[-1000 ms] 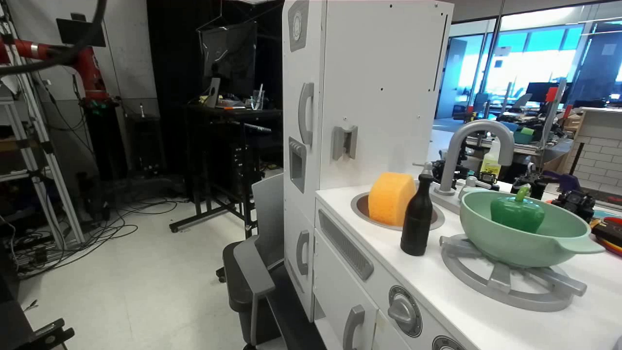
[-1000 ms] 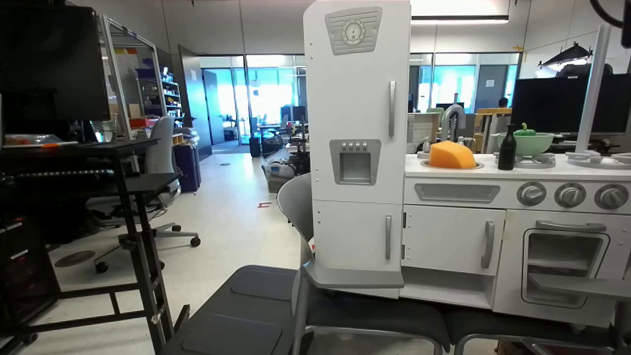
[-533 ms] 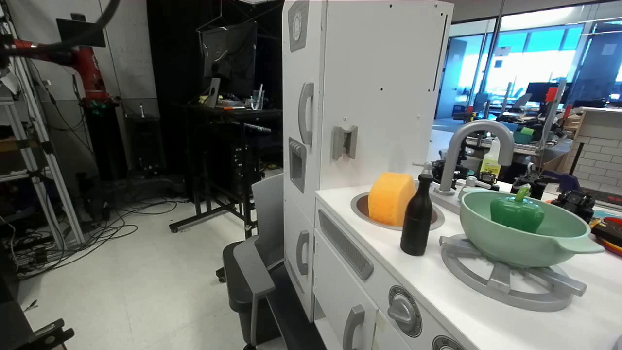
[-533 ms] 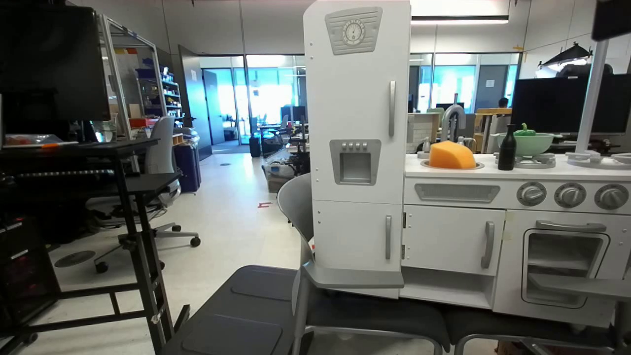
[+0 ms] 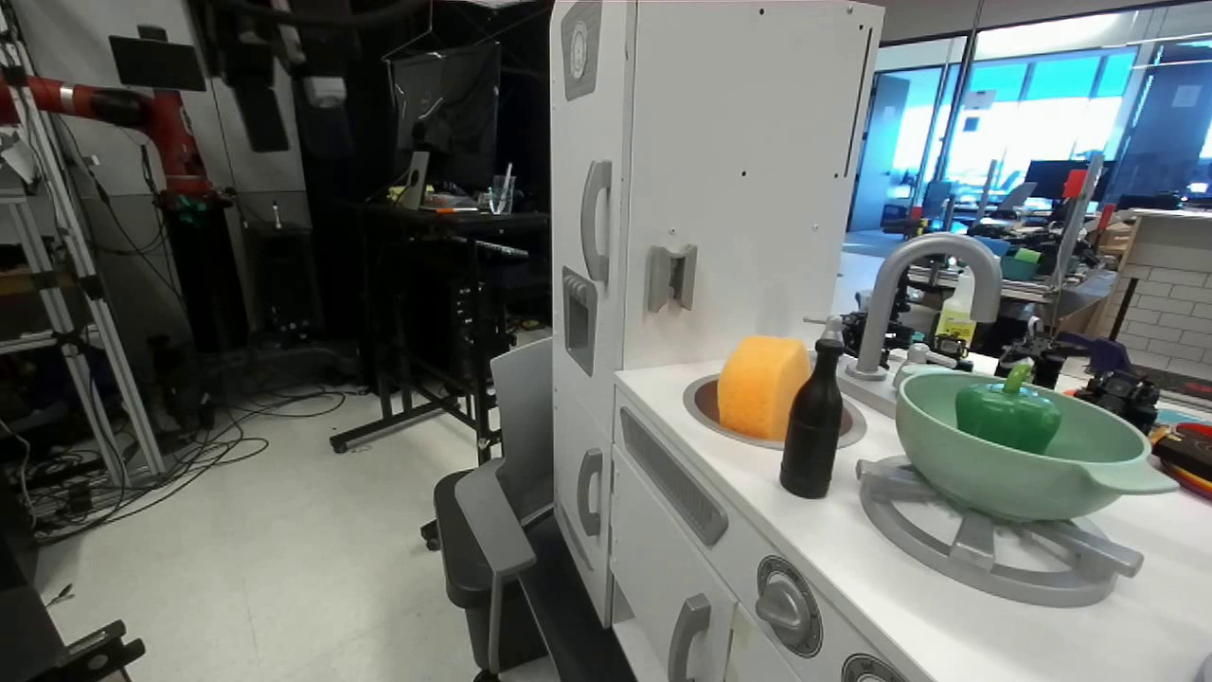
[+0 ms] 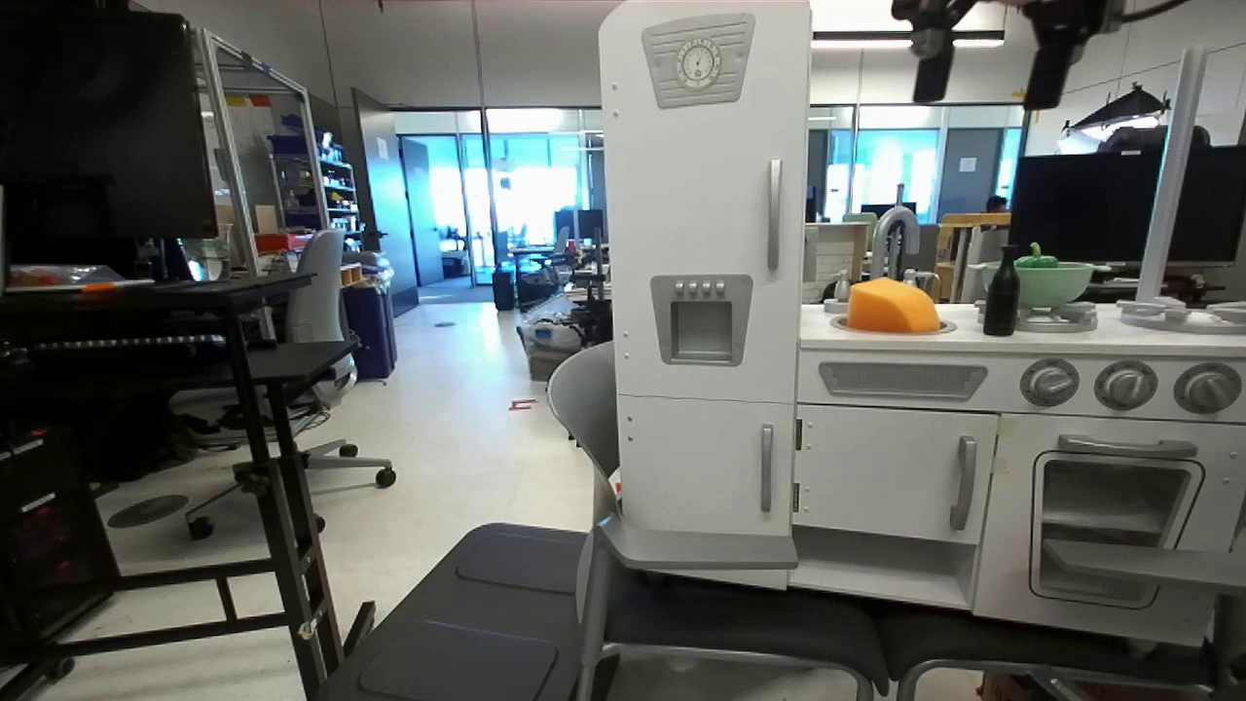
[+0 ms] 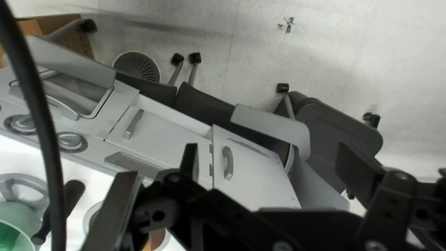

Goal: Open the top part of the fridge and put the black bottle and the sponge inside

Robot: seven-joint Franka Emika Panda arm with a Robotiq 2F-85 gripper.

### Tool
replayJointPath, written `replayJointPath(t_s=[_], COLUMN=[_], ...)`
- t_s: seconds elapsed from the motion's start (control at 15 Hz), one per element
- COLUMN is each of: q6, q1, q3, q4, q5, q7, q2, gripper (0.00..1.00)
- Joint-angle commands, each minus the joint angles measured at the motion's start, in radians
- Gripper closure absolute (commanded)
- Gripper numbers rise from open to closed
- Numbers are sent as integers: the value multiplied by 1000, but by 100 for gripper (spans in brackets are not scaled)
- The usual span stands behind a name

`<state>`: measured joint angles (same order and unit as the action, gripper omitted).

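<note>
The top part of the fridge (image 6: 696,185) is a closed white door with a long grey upright handle (image 6: 774,214). On the white counter, the black bottle (image 5: 812,426) stands upright in front of the sink; its tilted dark shape (image 7: 72,195) shows at the lower left in the wrist view. The sponge (image 6: 891,308), an orange-yellow lump, rests in the sink, mostly hidden in the wrist view. High up, right of the fridge door in an exterior view, my gripper (image 6: 990,82) is open and points down, touching nothing. Its fingers are wide apart in the wrist view, with nothing between them.
A green bowl (image 5: 1023,445) holding a green pepper sits on the grey burner right of the bottle. Behind the sink rises a grey faucet (image 5: 937,248). Grey chairs (image 6: 740,623) stand against the cabinet front. A black cable (image 7: 41,122) crosses the wrist view.
My gripper has come into sight at the top of both exterior views, where only a cable or a bit of the arm showed before. Bottle, sponge and fridge door have not moved.
</note>
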<state>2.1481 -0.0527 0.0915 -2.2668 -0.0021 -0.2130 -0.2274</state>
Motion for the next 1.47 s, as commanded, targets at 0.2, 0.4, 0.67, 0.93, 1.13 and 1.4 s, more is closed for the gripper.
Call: replayJointPath(t_s=[0.2,0.4,0.67,0.93,1.13,1.4], q6=[151,218,246,249,242,254], q1=[-3,-27,-69,-118,-153,-175], q3=[43,7,-43,-95,-132,-170], q4=[196,251,358,512,603,679], q5=[-316,-443,-541,-559,-553,-538], q7=[-413,-584,-717,-768,-776,-769], q2=[274,370,486,608,672,736], gripper=[0,0,0,0,0,0])
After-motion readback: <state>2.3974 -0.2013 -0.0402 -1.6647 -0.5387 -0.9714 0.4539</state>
